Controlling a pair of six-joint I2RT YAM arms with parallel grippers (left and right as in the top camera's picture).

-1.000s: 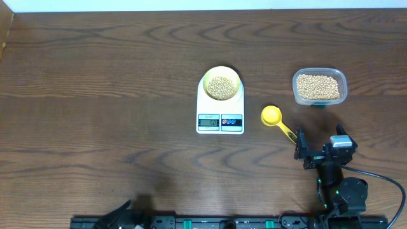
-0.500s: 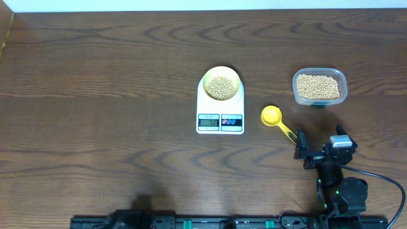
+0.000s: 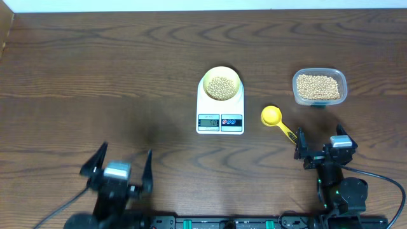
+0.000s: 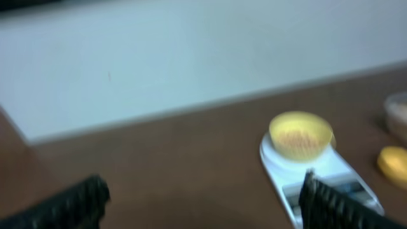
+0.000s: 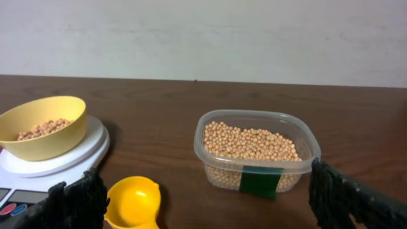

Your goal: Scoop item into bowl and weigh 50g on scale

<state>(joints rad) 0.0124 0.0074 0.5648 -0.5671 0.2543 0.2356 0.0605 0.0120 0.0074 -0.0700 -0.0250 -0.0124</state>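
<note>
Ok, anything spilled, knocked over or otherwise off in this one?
Nothing stands out. The bowl sits upright on the scale with beans inside, the tub is upright, the yellow spoon lies empty on the table beside the scale, and no stray beans show. The left gripper and right gripper are open and empty.

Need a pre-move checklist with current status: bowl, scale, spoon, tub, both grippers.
1. Bowl seated on scale: ok.
2. Beans in the bowl: ok.
3. Display shows the target weight: cannot tell, digits too small.
4. Spoon lying free beside the scale, scoop empty: ok.
5. Tub has beans in it: ok.
6. Left gripper and right gripper open, holding nothing: ok.
</note>
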